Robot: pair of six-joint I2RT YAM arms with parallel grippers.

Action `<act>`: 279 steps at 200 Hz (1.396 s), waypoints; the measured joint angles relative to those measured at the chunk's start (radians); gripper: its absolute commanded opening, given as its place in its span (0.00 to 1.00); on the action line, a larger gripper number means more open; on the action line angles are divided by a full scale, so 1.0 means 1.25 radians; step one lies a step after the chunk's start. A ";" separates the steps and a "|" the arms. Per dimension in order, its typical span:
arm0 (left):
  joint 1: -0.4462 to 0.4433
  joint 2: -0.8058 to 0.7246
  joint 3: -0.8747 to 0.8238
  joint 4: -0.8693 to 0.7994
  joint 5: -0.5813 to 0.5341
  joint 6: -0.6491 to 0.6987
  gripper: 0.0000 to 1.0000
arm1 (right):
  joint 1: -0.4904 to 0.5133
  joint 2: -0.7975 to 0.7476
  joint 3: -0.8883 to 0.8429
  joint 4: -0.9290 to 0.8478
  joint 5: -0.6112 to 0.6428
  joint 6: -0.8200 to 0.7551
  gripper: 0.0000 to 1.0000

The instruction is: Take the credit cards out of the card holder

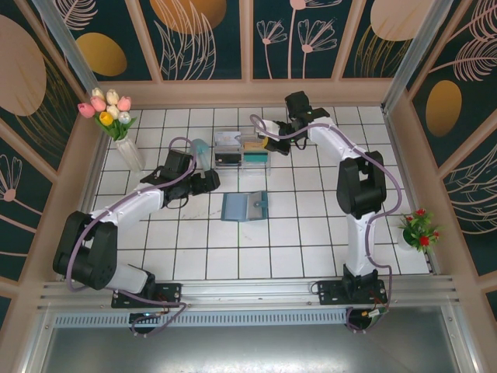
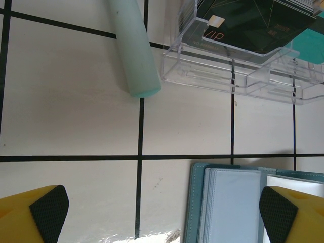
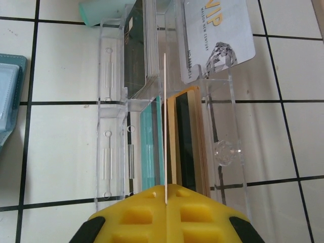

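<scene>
I read gold "VIP" on the white card [image 3: 223, 30] at one o'clock, and again on the dark card [image 2: 243, 23] at twelve.

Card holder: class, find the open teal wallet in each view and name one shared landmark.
Top external: card holder near the picture's centre.
Left wrist: bottom right, lying open.
Right wrist: left edge, partly cut off.
Shared landmark: the clear plastic box.

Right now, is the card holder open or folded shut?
Open: the card holder lies spread flat, with its lighter blue-grey inside and card slots facing up.
</scene>
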 measured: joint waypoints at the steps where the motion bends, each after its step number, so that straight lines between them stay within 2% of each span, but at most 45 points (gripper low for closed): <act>1: 0.000 0.000 0.000 0.000 0.000 0.000 0.99 | 0.000 0.000 0.000 0.001 0.000 0.000 0.04; 117: 0.000 0.006 0.000 0.000 0.016 -0.011 0.98 | 0.005 0.030 0.001 0.019 0.030 -0.037 0.05; 170: 0.000 0.006 0.000 0.000 0.022 -0.016 0.99 | 0.016 0.038 0.021 0.025 0.045 -0.039 0.26; 242: 0.000 0.006 0.000 0.000 0.033 -0.022 0.98 | 0.016 0.042 0.041 0.026 0.041 -0.025 0.26; 279: 0.000 0.004 -0.001 0.000 0.034 -0.024 0.98 | 0.016 0.022 0.035 0.031 0.022 0.028 0.27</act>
